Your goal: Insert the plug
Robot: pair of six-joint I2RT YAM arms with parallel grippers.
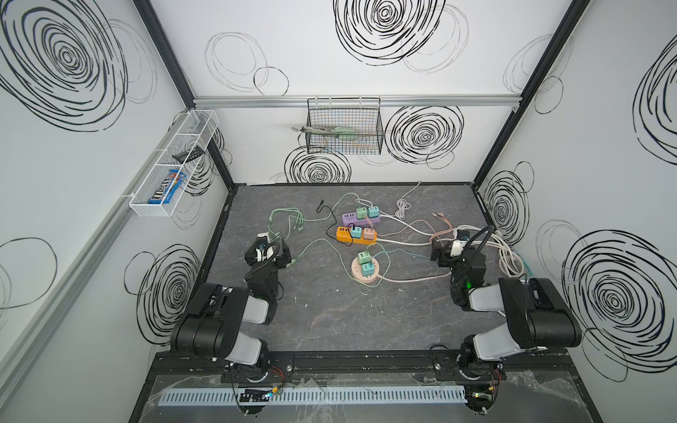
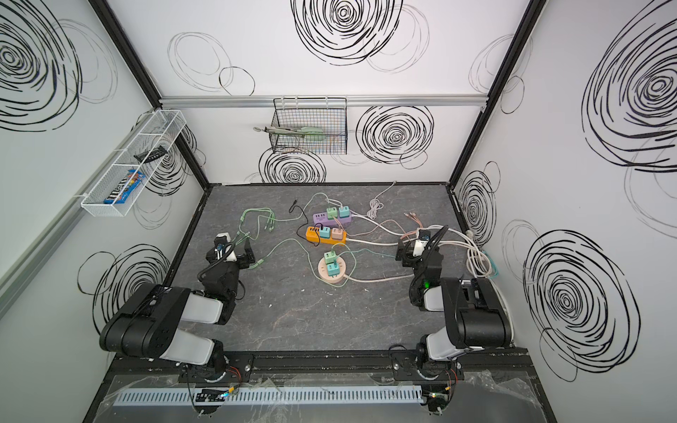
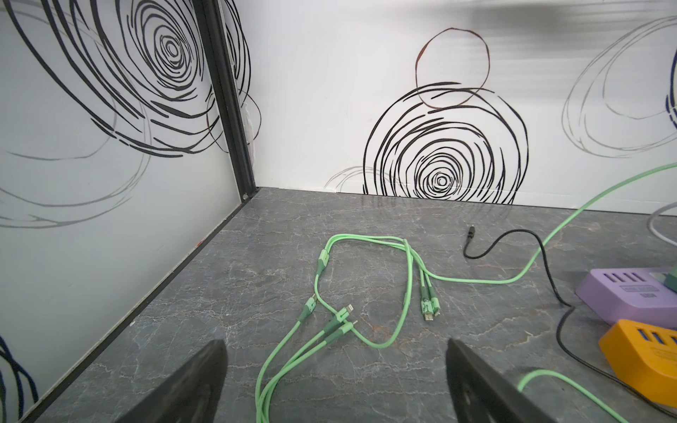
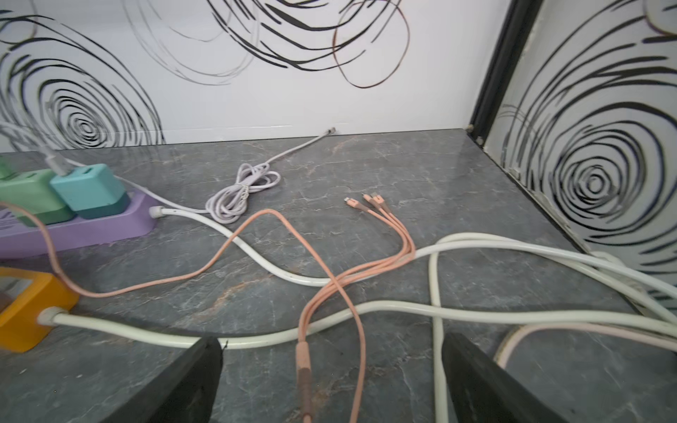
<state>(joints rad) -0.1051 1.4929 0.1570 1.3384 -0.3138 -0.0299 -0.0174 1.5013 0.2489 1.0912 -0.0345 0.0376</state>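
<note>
Hovering with jaws spread wide and empty, left gripper point(image 3: 335, 344) and right gripper point(image 4: 331, 338) are at the reach step; next likely calls for pinching a green cable connector point(image 3: 340, 316).

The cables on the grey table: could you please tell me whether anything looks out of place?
Nothing looks damaged, but it is untidy: the pink three-headed cable lies across the thick white power cords, and the green multi-head cables and thin black cable lie with loose ends.
</note>
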